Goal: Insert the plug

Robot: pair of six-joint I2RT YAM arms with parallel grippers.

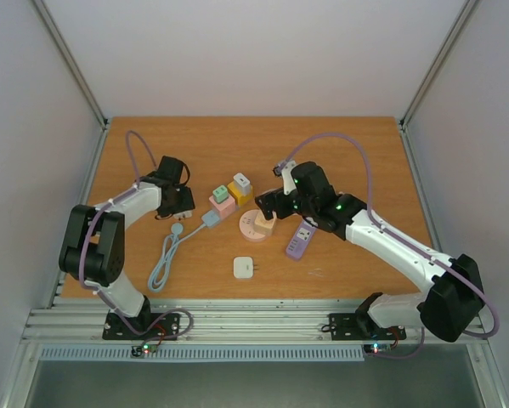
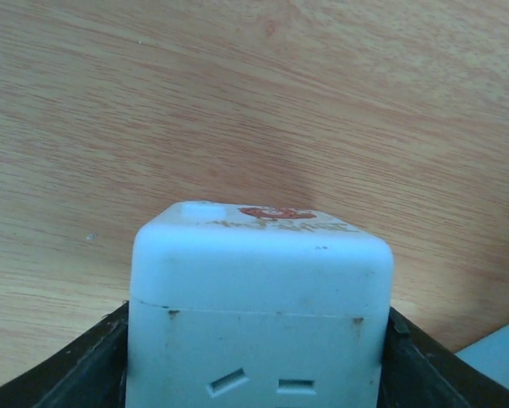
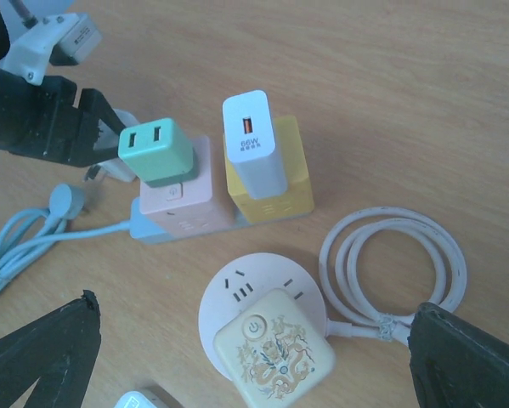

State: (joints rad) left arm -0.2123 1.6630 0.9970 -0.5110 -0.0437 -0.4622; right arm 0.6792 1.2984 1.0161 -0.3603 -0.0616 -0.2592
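A white cube socket (image 2: 258, 280) with slots on its near face fills the left wrist view. My left gripper (image 2: 258, 361) is shut on it, a black finger (image 2: 84, 365) pressed against each side. From above, that gripper (image 1: 180, 204) sits low on the table, left of the blocks. My right gripper (image 1: 268, 209) hangs open above a round pink socket (image 3: 237, 293) that carries a cream plug (image 3: 275, 357) with a gold dragon print. A white square plug (image 1: 244, 267) lies loose near the front.
A pink cube with a green plug (image 3: 156, 153) and a yellow cube with a white charger (image 3: 254, 144) stand on a blue base. A light blue cable (image 1: 163, 262) coils front left. A purple power strip (image 1: 300, 241) and a white coiled cord (image 3: 390, 255) lie right.
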